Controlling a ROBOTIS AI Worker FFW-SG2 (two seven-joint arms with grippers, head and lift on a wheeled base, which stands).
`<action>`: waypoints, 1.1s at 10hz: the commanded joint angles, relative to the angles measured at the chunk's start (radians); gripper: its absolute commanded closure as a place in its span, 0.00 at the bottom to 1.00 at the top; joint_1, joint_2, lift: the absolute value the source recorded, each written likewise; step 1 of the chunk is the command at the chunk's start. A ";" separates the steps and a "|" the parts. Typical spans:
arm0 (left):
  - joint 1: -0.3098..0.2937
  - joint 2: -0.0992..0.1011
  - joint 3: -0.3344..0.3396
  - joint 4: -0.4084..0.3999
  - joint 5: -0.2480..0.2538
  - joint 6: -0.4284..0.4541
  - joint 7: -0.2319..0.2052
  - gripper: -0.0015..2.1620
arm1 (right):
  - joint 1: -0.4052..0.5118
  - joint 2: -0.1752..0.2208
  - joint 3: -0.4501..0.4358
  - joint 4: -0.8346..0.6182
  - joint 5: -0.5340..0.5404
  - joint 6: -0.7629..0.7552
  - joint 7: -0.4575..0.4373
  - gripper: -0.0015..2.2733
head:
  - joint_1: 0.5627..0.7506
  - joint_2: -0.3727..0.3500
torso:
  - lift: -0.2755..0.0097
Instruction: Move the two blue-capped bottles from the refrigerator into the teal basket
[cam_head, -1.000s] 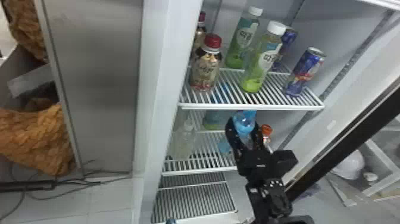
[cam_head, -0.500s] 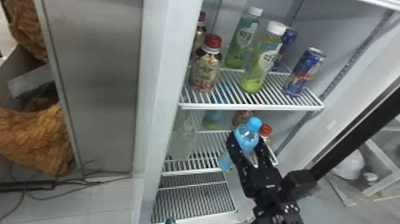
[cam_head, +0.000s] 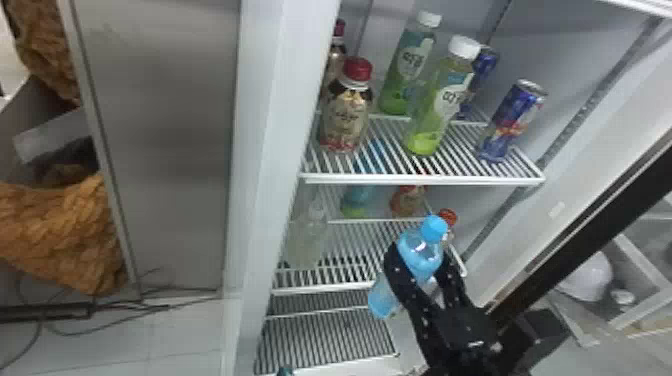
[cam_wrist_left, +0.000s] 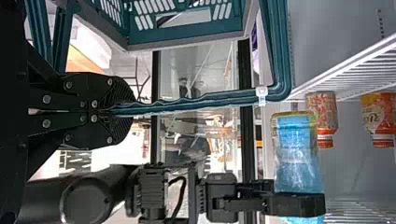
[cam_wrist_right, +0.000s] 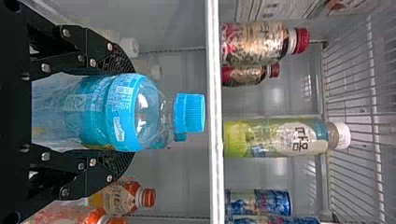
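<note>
A blue-capped bottle (cam_head: 421, 255) is gripped between the fingers of the right gripper (cam_head: 419, 260), near the front edge of a refrigerator wire shelf (cam_head: 345, 240). The handle (cam_wrist_left: 281, 70) of the teal basket (cam_wrist_left: 187, 31) is clamped in the left gripper (cam_wrist_left: 123, 110).

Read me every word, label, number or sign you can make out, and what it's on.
No words or numbers I can quote with confidence.
Blue-capped bottle: a triangle sign; small print, unreadable.
White-capped bottle: large characters, too blurred to quote.
Red-capped bottle, blue can, orange-capped bottle: print too blurred.
</note>
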 joint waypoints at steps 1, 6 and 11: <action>0.002 0.000 0.001 0.000 0.000 0.000 0.001 0.53 | 0.041 0.001 0.000 -0.047 -0.008 0.045 0.012 0.29 | 0.70 0.03 | 0.48; 0.004 0.000 0.003 0.000 0.000 0.000 0.001 0.53 | 0.120 0.000 0.002 -0.128 -0.037 0.212 0.085 0.29 | 0.70 0.03 | 0.48; 0.004 0.000 0.003 0.000 0.000 0.000 0.001 0.53 | 0.132 -0.055 0.051 -0.155 -0.071 0.362 0.139 0.29 | 0.70 0.03 | 0.48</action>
